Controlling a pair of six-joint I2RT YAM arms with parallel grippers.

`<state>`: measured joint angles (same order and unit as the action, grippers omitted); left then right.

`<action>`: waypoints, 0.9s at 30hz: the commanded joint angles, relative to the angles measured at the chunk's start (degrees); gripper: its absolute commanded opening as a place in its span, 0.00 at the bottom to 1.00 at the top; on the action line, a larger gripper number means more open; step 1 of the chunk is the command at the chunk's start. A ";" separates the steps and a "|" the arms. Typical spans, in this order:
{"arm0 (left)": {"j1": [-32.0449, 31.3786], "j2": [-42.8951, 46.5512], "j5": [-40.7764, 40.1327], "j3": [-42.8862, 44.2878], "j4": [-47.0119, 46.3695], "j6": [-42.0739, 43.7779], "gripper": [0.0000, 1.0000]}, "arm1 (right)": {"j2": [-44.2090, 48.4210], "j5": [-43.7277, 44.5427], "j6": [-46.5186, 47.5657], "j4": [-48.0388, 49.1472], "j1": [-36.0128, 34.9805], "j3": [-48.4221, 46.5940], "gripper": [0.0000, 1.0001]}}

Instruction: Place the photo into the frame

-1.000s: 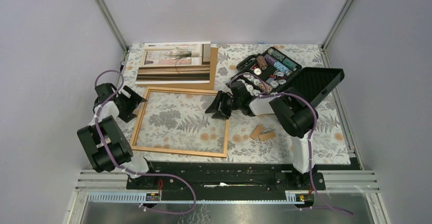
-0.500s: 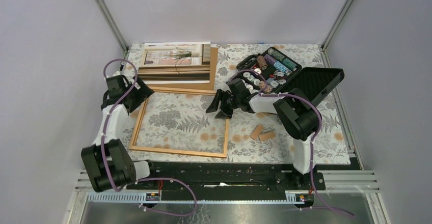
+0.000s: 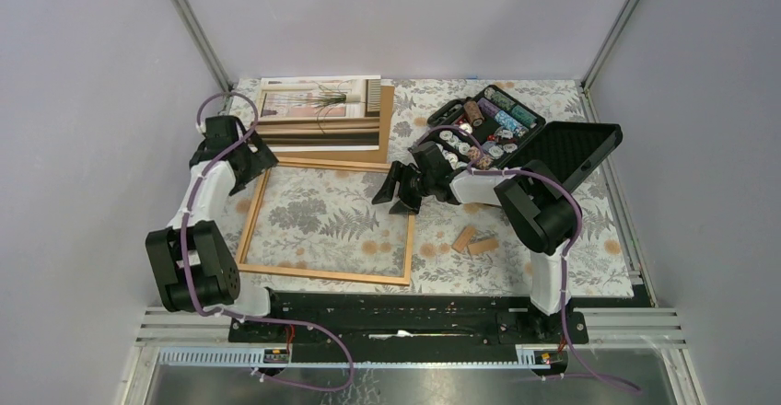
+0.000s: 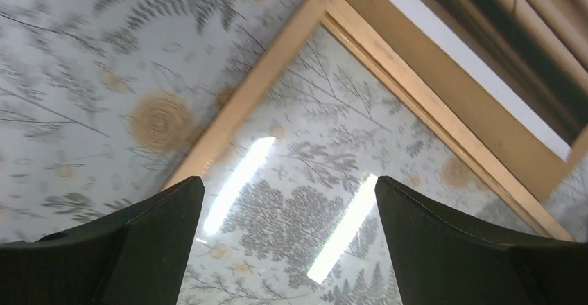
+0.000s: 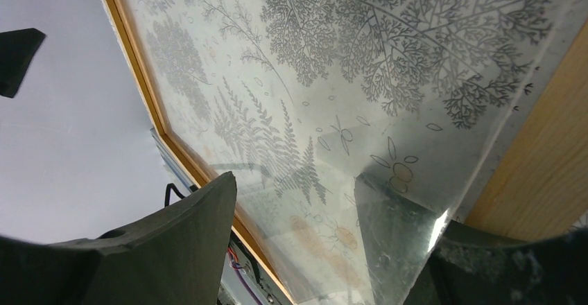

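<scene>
The frame (image 3: 322, 274), a thin orange-tan border with a clear pane, lies flat near the middle of the table. The photo (image 3: 318, 115) lies face up on the brown backing board (image 3: 387, 133) just beyond it. My left gripper (image 3: 253, 161) is open and empty over the frame's far left corner (image 4: 277, 76). The left wrist view also shows the backing board (image 4: 478, 114) and the photo (image 4: 527, 55) at the upper right, beyond my left gripper (image 4: 288, 249). My right gripper (image 3: 391, 189) is open at the frame's far right corner. In the right wrist view, my right gripper (image 5: 333, 249) stands low over the pane, with the frame's wood (image 5: 541, 180) at the right.
An open black case (image 3: 488, 129) of poker chips stands at the back right, its lid (image 3: 576, 152) folded out. Two small wooden blocks (image 3: 474, 241) lie right of the frame. Grey walls with metal posts close in the table.
My left arm has reached away from me, carrying its open gripper from the frame's left side to its far left corner. My right gripper has shifted only slightly.
</scene>
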<state>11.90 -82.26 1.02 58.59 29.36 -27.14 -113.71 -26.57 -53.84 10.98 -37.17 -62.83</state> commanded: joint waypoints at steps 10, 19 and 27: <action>0.06 -11.57 -10.67 7.65 6.10 4.52 0.85 | 0.15 -2.66 -0.79 3.39 -0.74 -0.19 0.71; 0.27 -13.73 -12.29 6.33 5.01 4.96 0.70 | -0.10 -3.95 -1.16 4.69 -0.76 0.16 0.71; 1.97 -14.81 -11.61 6.45 4.55 5.47 0.58 | -0.45 -4.21 -1.56 5.45 -0.76 0.68 0.71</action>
<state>12.43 -96.53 -9.91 63.31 35.42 -22.41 -113.73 -29.63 -54.70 14.04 -37.19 -62.54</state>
